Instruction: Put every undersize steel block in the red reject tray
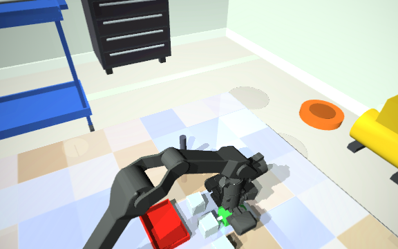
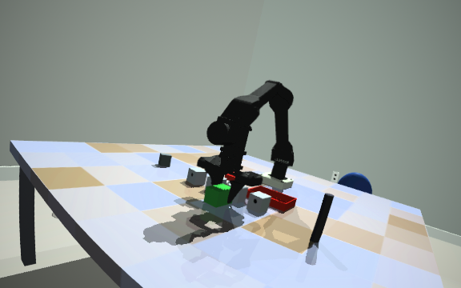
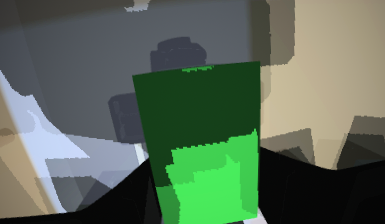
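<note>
Gauge [image 1: 224,216] [image 2: 217,195] [image 3: 205,110], green, pinched in the claw [image 1: 229,210] [image 2: 224,192] [image 3: 198,150]. Pale blocks [image 1: 209,225] [image 2: 258,204] close by, near the red tray [image 1: 166,223] [image 2: 283,203]. Black stick [image 1: 183,142] [image 2: 322,219] farther off.

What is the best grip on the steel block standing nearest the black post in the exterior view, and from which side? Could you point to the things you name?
Probably from above, one finger on each of two opposite plain side walls, leaving the bored face free. The block [image 2: 258,204] sits upright beside the red tray [image 2: 288,207], its hole facing the exterior camera; its flat, upright walls should suit parallel jaws.

Workshop-type rm, w/ dark drawer cabinet [image 1: 133,34], blue cart [image 1: 68,52] & yellow tank-like machine [image 1: 385,142] on floor.
</note>
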Controlling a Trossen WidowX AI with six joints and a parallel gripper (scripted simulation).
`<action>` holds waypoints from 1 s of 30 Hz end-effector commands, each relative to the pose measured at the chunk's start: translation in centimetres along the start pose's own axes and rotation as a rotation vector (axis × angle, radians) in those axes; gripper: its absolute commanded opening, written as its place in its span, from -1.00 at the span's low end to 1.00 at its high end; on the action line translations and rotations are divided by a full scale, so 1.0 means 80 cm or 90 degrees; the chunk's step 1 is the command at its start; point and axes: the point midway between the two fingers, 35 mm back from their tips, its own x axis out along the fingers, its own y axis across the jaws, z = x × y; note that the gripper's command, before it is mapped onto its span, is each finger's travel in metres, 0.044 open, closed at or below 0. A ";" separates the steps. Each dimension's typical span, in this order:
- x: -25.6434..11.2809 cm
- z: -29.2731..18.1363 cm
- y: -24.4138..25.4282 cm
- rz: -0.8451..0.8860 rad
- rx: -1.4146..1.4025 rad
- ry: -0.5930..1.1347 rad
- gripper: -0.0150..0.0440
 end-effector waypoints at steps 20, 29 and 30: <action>-0.004 0.014 -0.001 -0.002 0.000 -0.009 -0.49; -0.004 0.021 -0.001 -0.002 0.000 -0.013 -0.49; -0.004 0.021 -0.001 -0.002 0.000 -0.013 -0.49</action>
